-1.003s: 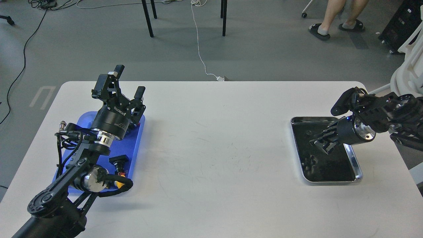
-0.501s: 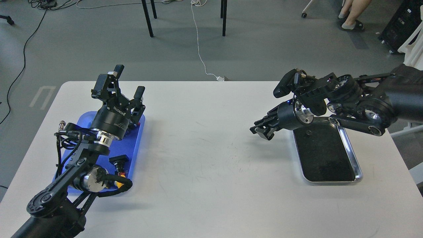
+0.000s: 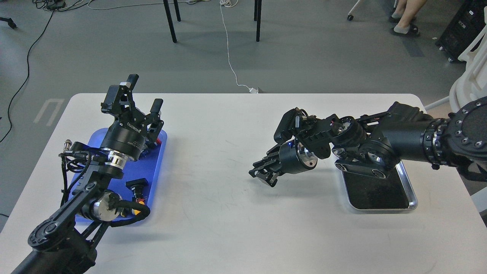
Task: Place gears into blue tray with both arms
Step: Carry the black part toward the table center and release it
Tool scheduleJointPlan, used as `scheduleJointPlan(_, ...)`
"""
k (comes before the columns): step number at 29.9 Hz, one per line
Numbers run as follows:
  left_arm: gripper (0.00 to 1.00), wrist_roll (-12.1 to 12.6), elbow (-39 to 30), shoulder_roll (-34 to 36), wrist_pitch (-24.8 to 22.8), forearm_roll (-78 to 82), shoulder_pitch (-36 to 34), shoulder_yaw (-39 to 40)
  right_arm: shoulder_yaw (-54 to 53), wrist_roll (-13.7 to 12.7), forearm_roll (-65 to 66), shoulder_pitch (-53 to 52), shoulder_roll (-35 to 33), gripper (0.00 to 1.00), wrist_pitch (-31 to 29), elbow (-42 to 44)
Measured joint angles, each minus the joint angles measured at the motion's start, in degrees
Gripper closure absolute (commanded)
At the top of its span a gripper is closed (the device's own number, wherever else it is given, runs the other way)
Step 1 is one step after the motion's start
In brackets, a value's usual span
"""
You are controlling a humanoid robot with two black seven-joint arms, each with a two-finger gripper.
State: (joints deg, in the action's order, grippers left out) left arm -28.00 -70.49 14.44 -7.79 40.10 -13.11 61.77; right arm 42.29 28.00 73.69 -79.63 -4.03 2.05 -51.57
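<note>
The blue tray (image 3: 155, 163) lies at the table's left, mostly covered by my left arm. My left gripper (image 3: 144, 93) is raised above the tray's far end, open, with nothing between its fingers. My right gripper (image 3: 261, 176) hangs low over the bare table near the middle, left of the silver-rimmed metal tray (image 3: 413, 198). Its dark fingers point down and left and merge together, so I cannot tell their state or whether they hold anything. No gears can be made out, neither on the metal tray's black inside nor in the blue tray.
A black push-button switch with a red part (image 3: 138, 186) and a yellow-capped piece (image 3: 139, 207) lie in the blue tray's near right. Chair legs, cables and a person's feet (image 3: 401, 27) are on the floor beyond the table.
My right arm has swung left, from inside the metal tray out over the table's middle. My left gripper has shifted slightly left and stays open.
</note>
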Motion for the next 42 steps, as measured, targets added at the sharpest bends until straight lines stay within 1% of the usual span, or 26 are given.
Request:
scheduleJointPlan(10, 0.02, 0.00, 0.00, 0.01, -0.04, -0.01, 0.14, 0.08, 2.57, 0.00, -0.26, 1.36, 3.62, 0.89, 1.56, 1.72)
scheduleJointPlan(19, 0.02, 0.00, 0.00, 0.02, -0.04, -0.01, 0.23, 0.11, 2.67, 0.00, -0.30, 3.06, 4.04, 0.87, 2.53, 2.80)
scheduleJointPlan(26, 0.02, 0.00, 0.00, -0.02, -0.04, -0.01, 0.27, 0.13, 2.72, 0.00, -0.31, 3.25, 4.04, 0.77, 2.87, 2.80)
scheduleJointPlan(28, 0.02, 0.00, -0.01, -0.03, -0.04, 0.01, 0.27, 0.14, 2.72, 0.00, -0.31, 3.25, 4.03, 0.72, 2.87, 2.80)
scheduleJointPlan(29, 0.02, 0.00, -0.02, -0.03, -0.04, 0.02, 0.27, 0.15, 2.72, 0.00, -0.31, 3.25, 4.03, 0.68, 2.87, 2.80)
scheduleJointPlan(31, 0.02, 0.00, -0.02, -0.03, -0.04, 0.02, 0.29, 0.18, 2.72, 0.00, -0.31, 3.25, 4.04, 0.56, 2.84, 2.80)
scheduleJointPlan(34, 0.02, 0.00, -0.02, -0.03, -0.04, 0.04, 0.33, 0.20, 2.72, 0.00, -0.34, 3.25, 4.04, 0.42, 2.81, 2.73)
scheduleJointPlan(36, 0.02, 0.00, -0.02, -0.03, -0.04, 0.05, 0.35, 0.20, 2.71, 0.00, -0.38, 3.25, 3.99, 0.30, 2.81, 2.65)
scheduleJointPlan(40, 0.02, 0.00, -0.02, -0.03, -0.04, 0.07, 0.36, 0.28, 2.56, 0.00, -1.10, 3.25, 2.59, 0.16, 2.85, 2.43)
scheduleJointPlan(42, 0.02, 0.00, -0.02, -0.03, -0.04, 0.07, 0.36, 0.35, 2.28, 0.01, -2.24, 3.12, 1.62, 0.06, 2.87, 2.12)
